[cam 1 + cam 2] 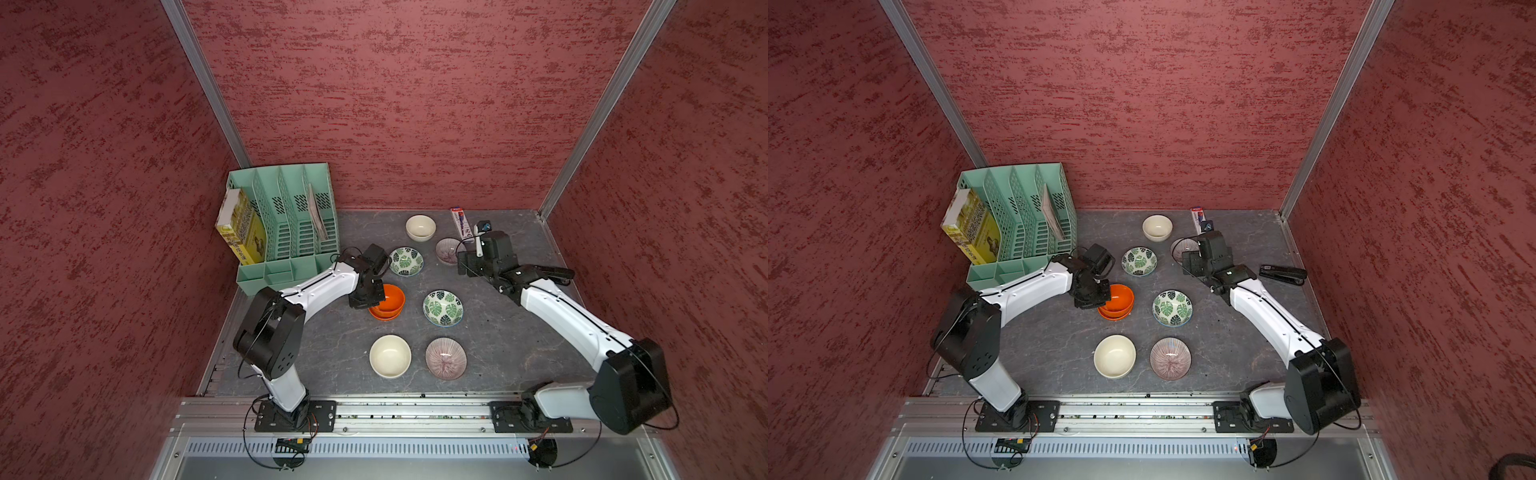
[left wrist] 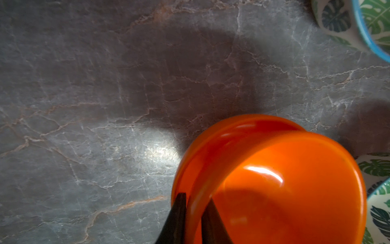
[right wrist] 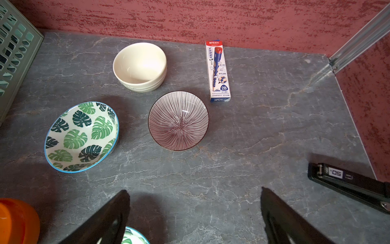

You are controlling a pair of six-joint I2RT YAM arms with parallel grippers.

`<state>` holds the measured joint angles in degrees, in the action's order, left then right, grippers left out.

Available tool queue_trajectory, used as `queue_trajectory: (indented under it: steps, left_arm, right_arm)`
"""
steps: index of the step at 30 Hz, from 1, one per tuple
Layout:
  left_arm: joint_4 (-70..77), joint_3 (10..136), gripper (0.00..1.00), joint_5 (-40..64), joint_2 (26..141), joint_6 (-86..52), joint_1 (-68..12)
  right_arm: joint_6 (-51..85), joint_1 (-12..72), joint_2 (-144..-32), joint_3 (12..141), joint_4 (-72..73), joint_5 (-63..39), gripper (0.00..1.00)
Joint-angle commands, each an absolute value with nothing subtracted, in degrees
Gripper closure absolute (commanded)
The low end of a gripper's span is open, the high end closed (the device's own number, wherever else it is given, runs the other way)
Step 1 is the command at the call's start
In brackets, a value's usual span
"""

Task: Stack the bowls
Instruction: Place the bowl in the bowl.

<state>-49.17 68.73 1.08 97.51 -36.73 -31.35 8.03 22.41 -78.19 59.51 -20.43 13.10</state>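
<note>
- My left gripper [image 2: 196, 197] straddles the rim of the upper orange bowl [image 2: 285, 190], one finger [image 2: 177, 217] outside and the other inside. The gap is narrow, and I cannot tell whether the fingers are pinching the rim or merely lying against it.
- That bowl sits inside the lower orange bowl [image 2: 232, 126], which rests on the table [image 1: 498, 340]. The upper one looks a little off centre. I count this pair as stacked once I let go.
- My right gripper [image 3: 194, 211] is spread wide and holds nothing. It hangs above bare table, near the far purple bowl [image 3: 178, 120].
- The other six bowls stand singly, none touching its twin.
- Leaf: far leaf bowl [image 1: 406, 261] is just beyond the orange stack, and near leaf bowl [image 1: 443, 307] is beside the stack.
- Cream: far cream bowl [image 1: 420, 227] is by the back wall and near cream bowl [image 1: 390, 356] is at the front, so they are well apart.
- Purple: the far one is partly hidden by my right arm in both top views, and near purple bowl [image 1: 446, 358] stands just beside the near cream one.
- My judgement is that one pair of four is done and three are left, so the task is about a quarter complete.
</note>
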Motion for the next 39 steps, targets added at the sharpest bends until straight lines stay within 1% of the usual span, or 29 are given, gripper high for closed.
queue_trajectory:
  steps: [1, 4, 6, 7, 12, 19, 21, 22, 24, 27, 30, 32, 37, 38, 39]
  left_arm:
    - [-50.08, 69.52, 0.76, 0.44, 98.53, -35.70, -31.28]
    - [-50.98, 70.31, 0.69, 0.22, 98.53, -34.99, -31.27]
    - [-51.95, 71.13, 0.57, 0.03, 98.60, -34.51, -31.29]
    - [-52.38, 71.63, 0.54, 0.00, 98.61, -33.93, -31.22]
    - [-54.64, 75.35, 0.51, 0.78, 98.03, -31.85, -31.26]
    - [-57.61, 77.72, 0.52, -0.25, 97.44, -30.51, -31.38]
    - [-57.64, 77.31, 0.54, -1.61, 97.22, -30.08, -31.33]
    - [-57.39, 76.88, 0.56, -1.94, 97.21, -29.94, -31.25]
    - [-56.67, 75.89, 0.65, -2.63, 97.87, -29.61, -31.28]
    - [-55.63, 74.70, 0.82, -3.40, 99.27, -29.86, -31.16]
    - [-54.11, 73.48, 0.92, -2.66, 99.57, -30.25, -31.14]
    - [-53.72, 73.26, 0.95, -2.68, 99.79, -30.32, -31.19]
    - [-53.30, 73.12, 0.95, -2.67, 100.21, -30.53, -31.19]
    - [-53.30, 73.16, 0.94, -2.71, 100.09, -30.62, -31.20]
    - [-53.15, 73.13, 0.90, -2.80, 99.84, -30.67, -31.18]
  right_arm:
    - [8.77, 23.11, -77.25, 59.05, -20.40, 11.96, 0.02]
    - [8.92, 23.17, -77.70, 59.18, -20.22, 11.62, 0.02]
    - [8.96, 23.12, -77.72, 59.22, -20.10, 11.47, 0.02]
    - [8.96, 23.27, -77.75, 59.22, -19.96, 11.46, 0.02]
    - [9.04, 23.34, -78.36, 59.26, -19.46, 11.42, 0.02]
    - [9.12, 23.59, -79.25, 59.26, -18.95, 11.09, 0.02]
    - [9.22, 23.75, -79.52, 59.32, -18.62, 10.79, 0.02]
    - [9.36, 23.83, -79.72, 59.39, -18.41, 10.69, 0.02]
    - [9.47, 24.04, -80.19, 59.44, -18.17, 10.55, 0.02]
    - [9.55, 24.42, -80.81, 59.54, -18.36, 10.60, 0.02]
    - [9.55, 24.56, -80.75, 59.16, -18.39, 10.89, 0.01]
    - [9.62, 24.62, -80.65, 58.77, -18.38, 11.07, 0.02]
    - [9.99, 24.79, -80.77, 58.31, -18.32, 11.09, 0.02]
    - [10.06, 24.79, -80.77, 58.31, -18.30, 11.08, 0.02]
    - [10.04, 24.85, -80.85, 58.31, -18.29, 11.09, 0.01]
